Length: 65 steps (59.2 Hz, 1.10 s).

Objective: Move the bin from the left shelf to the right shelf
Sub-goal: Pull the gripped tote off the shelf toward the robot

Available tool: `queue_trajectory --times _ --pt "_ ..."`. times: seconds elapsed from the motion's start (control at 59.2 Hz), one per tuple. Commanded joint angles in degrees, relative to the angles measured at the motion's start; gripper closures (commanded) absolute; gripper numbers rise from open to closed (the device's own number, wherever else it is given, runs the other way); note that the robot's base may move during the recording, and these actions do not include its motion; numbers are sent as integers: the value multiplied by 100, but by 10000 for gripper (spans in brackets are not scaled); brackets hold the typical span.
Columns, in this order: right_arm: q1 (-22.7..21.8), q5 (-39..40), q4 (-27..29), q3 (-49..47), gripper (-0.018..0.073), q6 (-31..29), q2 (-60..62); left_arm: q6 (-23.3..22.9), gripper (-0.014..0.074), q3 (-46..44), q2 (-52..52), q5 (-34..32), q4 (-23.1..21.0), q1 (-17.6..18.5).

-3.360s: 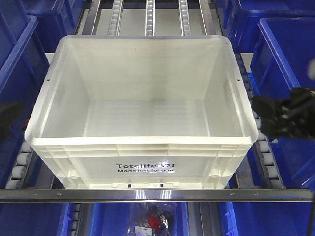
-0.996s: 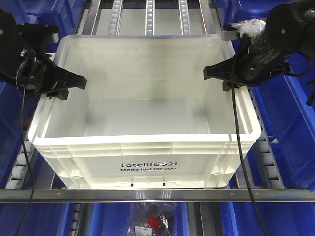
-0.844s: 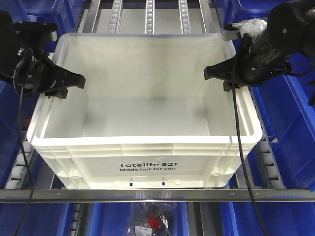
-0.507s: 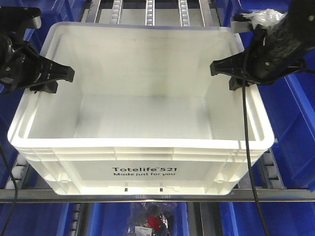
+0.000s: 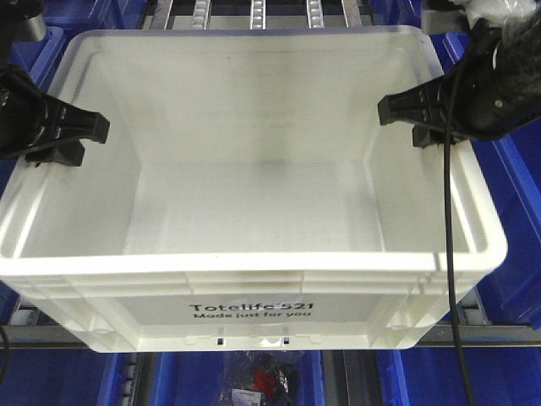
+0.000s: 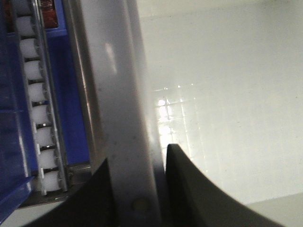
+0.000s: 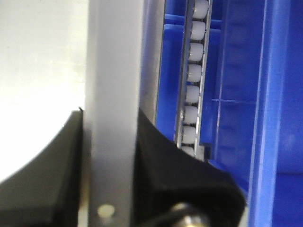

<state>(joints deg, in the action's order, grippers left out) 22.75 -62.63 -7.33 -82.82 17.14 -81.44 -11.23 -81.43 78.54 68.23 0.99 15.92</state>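
Blue bins [image 5: 517,211] and roller rails [image 6: 34,118] flank the white bin [image 5: 254,264], whose front overlaps the shelf's metal edge [image 5: 473,334]. Left gripper [image 5: 84,139] pinches its left wall, and right gripper [image 5: 410,120] pinches its right wall. A black cable [image 5: 446,220] hangs across the right rim.

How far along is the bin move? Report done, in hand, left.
Done: left hand and right hand each clamp a side wall of the bin. In hand: the bin's front overhangs the shelf's front rail, so it looks partly out. Left: carrying it to the right shelf, not in view, and setting it down.
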Motion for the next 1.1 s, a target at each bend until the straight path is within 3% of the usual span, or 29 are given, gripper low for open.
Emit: queue_trajectory --times 0.0,0.456,1.081 --pt "203 947 -233 133 547 220 474 -1 603 -16 -383 -511 -99 162" --pt "247 1310 -332 1327 547 334 1681 -149 603 1156 -1478 -869 -151 202" --pt "247 1130 -352 1496 547 329 1946 -144 603 1232 -1704 -729 -288 193"
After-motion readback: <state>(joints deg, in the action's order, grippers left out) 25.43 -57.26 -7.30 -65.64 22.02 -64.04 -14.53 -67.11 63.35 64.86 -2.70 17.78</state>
